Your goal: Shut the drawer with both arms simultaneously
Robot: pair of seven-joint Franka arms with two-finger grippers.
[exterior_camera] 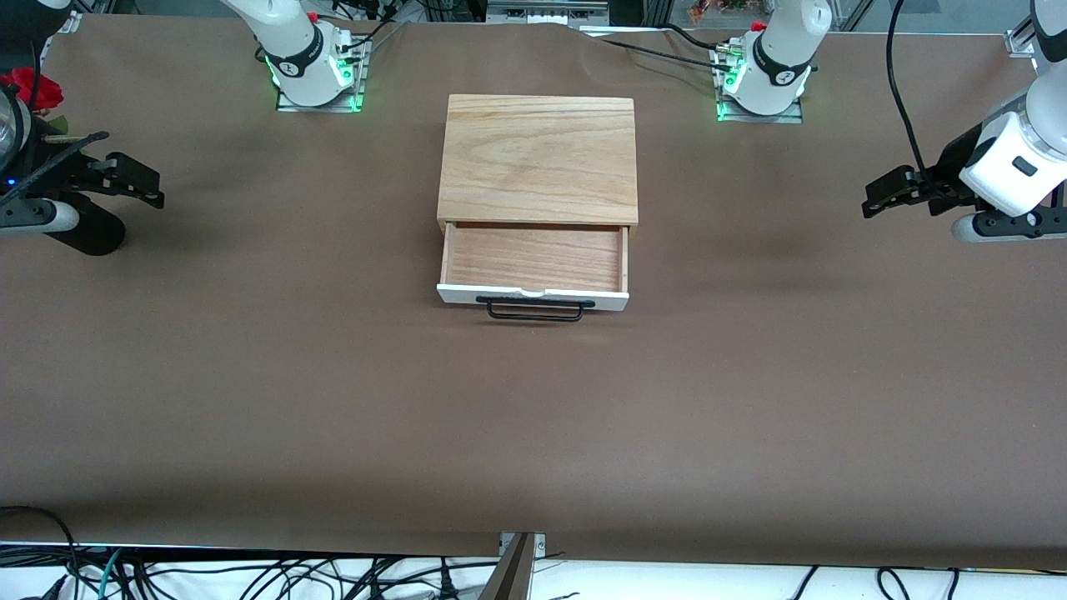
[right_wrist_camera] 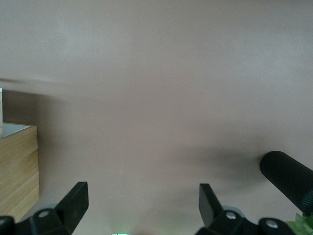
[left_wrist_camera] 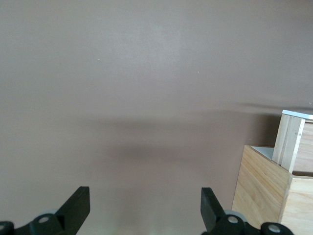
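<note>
Drawer (exterior_camera: 533, 265) pulled well out of the oak box (exterior_camera: 538, 158), which sits mid-bench toward the edge where the arm bases stand. The white front panel (exterior_camera: 533, 295) and its black wire handle (exterior_camera: 535, 309) face the front camera's edge of the bench, and the tray looks empty.

Both arms wait well apart from it. The left gripper (exterior_camera: 884, 193) hangs over bare brown cover at the left arm's end of the bench; the right gripper (exterior_camera: 137, 185) hangs over the cover at the right arm's end. In each wrist view the two fingers stand spread with nothing between them — left fingers (left_wrist_camera: 76, 205), right fingers (right_wrist_camera: 73, 203) — so both sets of jaws are released and empty. The box corner and the drawer's side wall show at the margin of the left wrist view, confirming the gap.

The step in hand, as I judge it, is the approach. To close it well, each gripper should come down in front of the white panel, one toward each end and clear of the handle, then both should push together at an even pace straight toward the box. Uneven pressure would likely skew the tray in its slot — or shove the whole box along the cover.
</note>
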